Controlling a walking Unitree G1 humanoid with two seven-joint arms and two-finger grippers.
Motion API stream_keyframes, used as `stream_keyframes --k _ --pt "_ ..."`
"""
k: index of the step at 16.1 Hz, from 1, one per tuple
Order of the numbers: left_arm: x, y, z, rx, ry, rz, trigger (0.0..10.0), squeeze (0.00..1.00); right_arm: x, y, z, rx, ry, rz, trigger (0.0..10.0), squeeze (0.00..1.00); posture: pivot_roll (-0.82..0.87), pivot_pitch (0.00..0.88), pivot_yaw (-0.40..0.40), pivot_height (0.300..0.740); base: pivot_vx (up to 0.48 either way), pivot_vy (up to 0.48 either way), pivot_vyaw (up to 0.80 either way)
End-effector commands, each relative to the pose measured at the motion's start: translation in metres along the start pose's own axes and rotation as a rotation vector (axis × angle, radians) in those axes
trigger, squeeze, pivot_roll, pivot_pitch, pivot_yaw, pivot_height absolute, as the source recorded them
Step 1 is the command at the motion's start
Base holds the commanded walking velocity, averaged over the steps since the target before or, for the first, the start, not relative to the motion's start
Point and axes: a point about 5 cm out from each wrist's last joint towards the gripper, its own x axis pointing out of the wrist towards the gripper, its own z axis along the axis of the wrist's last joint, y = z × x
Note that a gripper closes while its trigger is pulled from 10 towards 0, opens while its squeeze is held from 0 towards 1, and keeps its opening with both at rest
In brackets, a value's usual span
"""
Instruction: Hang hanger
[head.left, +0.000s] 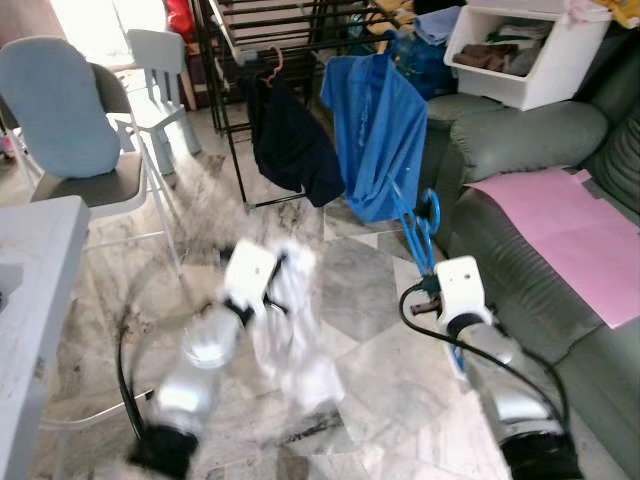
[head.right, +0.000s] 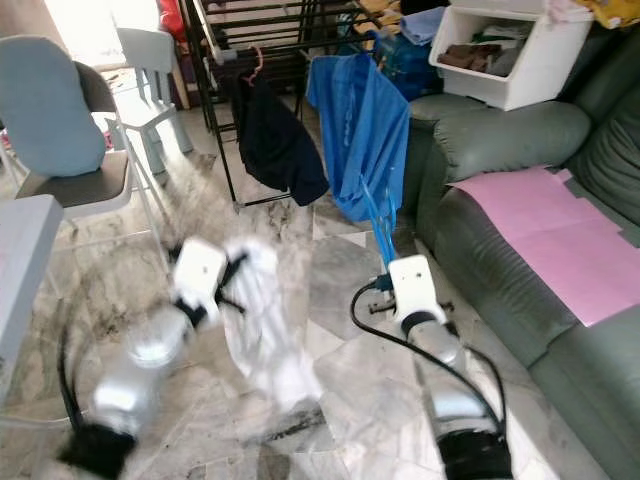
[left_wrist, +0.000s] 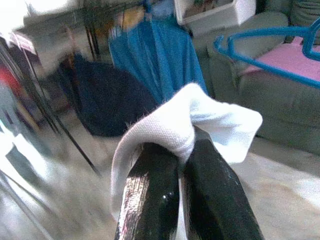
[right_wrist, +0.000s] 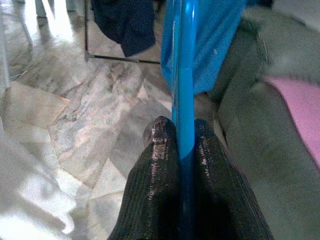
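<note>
Blue hanger (right_wrist: 184, 75): clamped between the right gripper (right_wrist: 186, 131) fingers, rising ahead of it.
White cloth (left_wrist: 200, 117): pinched in the left gripper (left_wrist: 184, 150), hanging below it.
Drying rack (head.left: 262, 35): beyond both grippers, carrying a blue shirt (head.left: 378, 125) and dark garment (head.left: 290, 145).

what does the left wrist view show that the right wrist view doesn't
Left wrist view: the left gripper shut on a white cloth, with the drying rack and a white storage bin behind. Right wrist view: the right gripper with its fingers clamped on the blue hanger, over marble floor. Both: the hanger, the blue shirt, the dark garment, the green sofa and the pink sheet.
</note>
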Motion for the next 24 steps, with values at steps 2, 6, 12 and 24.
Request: stream_keyframes --k 2,6,12,24 --pt "0.007 -0.002 0.016 0.178 -0.097 -0.233 10.0 0.00 0.003 -0.007 0.009 -0.070 -0.018 0.057 10.0 0.00 -0.13 0.000 0.034 0.740 0.000 0.000 0.00" --pt "0.032 0.021 0.016 0.558 0.002 -0.362 10.0 0.00 0.007 -0.023 0.012 -0.112 -0.020 0.049 10.0 0.00 -0.14 0.000 0.035 0.740 0.000 0.000 0.00" --pt "0.072 0.099 0.050 -0.289 0.119 0.398 10.0 0.00 0.012 -0.007 0.011 -0.118 -0.030 0.077 10.0 0.00 -0.12 0.000 0.059 0.740 0.000 0.000 0.00" --pt "0.043 0.071 0.000 1.085 0.622 -0.713 10.0 0.00 0.015 -0.006 0.011 -0.110 -0.035 0.041 10.0 0.00 -0.13 0.000 0.074 0.740 0.000 0.000 0.00"
